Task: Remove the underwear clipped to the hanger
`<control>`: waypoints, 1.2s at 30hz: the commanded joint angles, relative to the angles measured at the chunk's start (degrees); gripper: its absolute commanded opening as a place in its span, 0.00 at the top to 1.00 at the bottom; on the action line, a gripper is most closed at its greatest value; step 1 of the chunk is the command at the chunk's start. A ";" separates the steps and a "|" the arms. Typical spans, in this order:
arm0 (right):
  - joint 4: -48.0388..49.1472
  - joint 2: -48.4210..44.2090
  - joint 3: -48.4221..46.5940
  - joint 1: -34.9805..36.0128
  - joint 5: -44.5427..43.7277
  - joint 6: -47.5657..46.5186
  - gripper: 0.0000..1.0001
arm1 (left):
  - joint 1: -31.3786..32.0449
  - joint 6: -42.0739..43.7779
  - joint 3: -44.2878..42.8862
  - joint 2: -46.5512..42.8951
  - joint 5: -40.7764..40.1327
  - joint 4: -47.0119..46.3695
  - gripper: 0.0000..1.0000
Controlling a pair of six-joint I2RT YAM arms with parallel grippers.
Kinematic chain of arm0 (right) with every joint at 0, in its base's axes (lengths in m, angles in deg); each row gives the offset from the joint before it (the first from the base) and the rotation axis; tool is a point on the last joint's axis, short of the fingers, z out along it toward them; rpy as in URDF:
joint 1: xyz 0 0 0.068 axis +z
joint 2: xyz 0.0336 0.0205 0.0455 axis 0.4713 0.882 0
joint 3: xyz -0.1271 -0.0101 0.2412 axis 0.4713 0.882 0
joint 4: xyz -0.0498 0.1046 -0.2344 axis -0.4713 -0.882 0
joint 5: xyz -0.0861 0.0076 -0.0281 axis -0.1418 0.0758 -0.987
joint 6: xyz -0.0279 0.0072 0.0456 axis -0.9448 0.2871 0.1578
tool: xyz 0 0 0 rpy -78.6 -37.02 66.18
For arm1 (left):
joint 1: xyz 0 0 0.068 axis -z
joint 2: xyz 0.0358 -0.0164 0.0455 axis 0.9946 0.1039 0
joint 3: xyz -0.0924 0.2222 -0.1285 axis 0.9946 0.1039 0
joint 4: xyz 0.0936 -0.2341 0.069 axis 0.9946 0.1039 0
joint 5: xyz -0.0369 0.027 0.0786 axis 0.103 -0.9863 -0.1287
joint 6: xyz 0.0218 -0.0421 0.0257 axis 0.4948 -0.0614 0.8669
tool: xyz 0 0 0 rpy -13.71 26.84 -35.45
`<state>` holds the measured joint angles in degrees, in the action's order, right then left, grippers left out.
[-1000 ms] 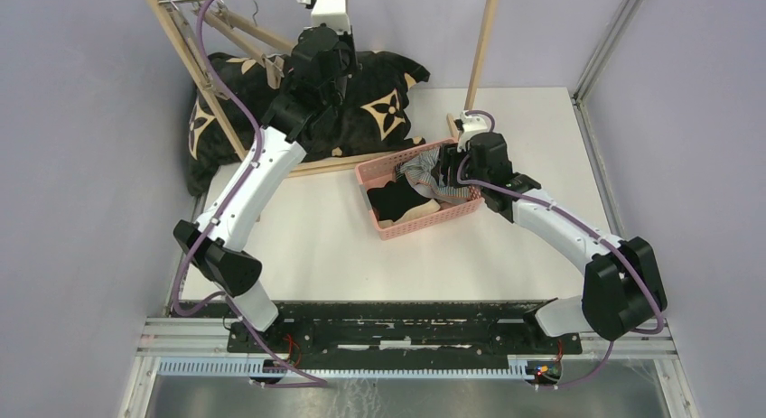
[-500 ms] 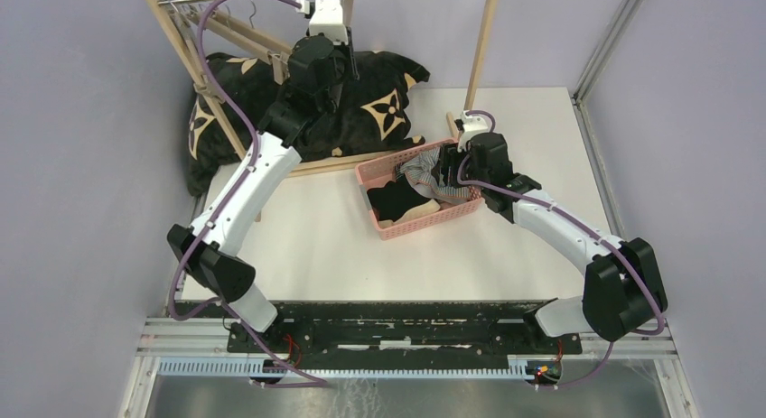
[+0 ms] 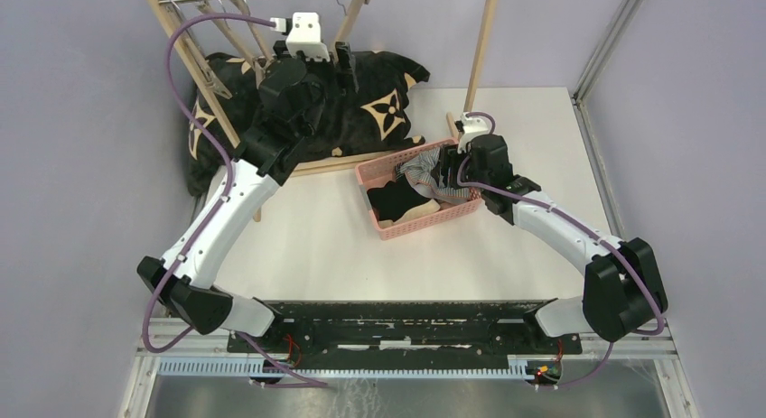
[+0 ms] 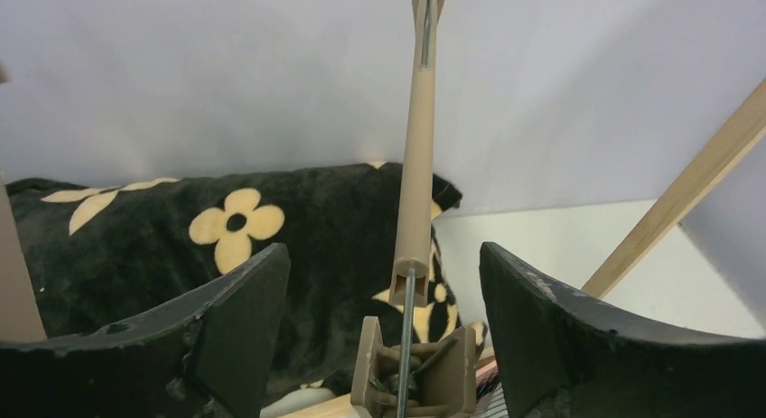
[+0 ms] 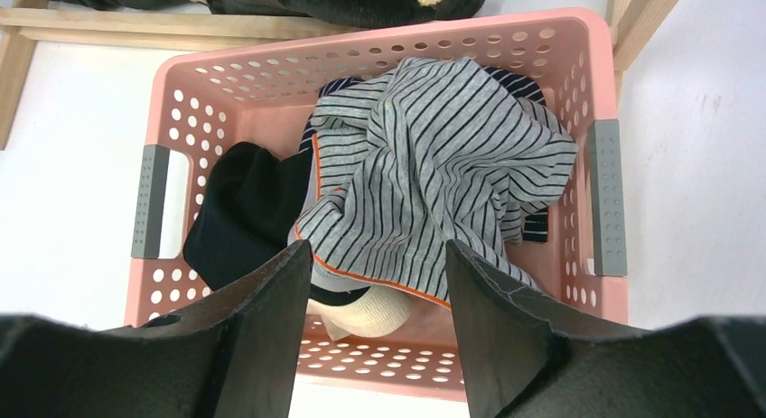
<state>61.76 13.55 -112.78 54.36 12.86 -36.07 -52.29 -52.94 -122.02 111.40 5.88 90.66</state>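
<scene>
The navy shorts [image 5: 535,227] lie mostly buried under the grey striped shorts [image 5: 434,165] in the pink basket [image 5: 379,41], beside the black shorts [image 5: 239,210] (only dark edges peek out). The hanger [image 4: 417,165] is cut off at the top of the left wrist view. It stands between the spread fingers of the left gripper [image 4: 384,264], which grasps nothing. The right gripper [image 5: 378,251] hangs released over the basket. Since a second ago the left gripper has drawn leftward and nearer; the right gripper has stayed put.
</scene>
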 commanded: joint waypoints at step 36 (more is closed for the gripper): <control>-5.42 -48.72 13.60 1.00 -41.56 -9.77 0.06 | 0.07 -1.93 37.44 -58.04 -5.71 -1.51 0.01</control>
<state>57.94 -31.48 -99.65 55.32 -22.62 -43.72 -52.16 -52.96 -89.28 60.34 12.65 87.49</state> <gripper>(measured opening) 0.954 0.993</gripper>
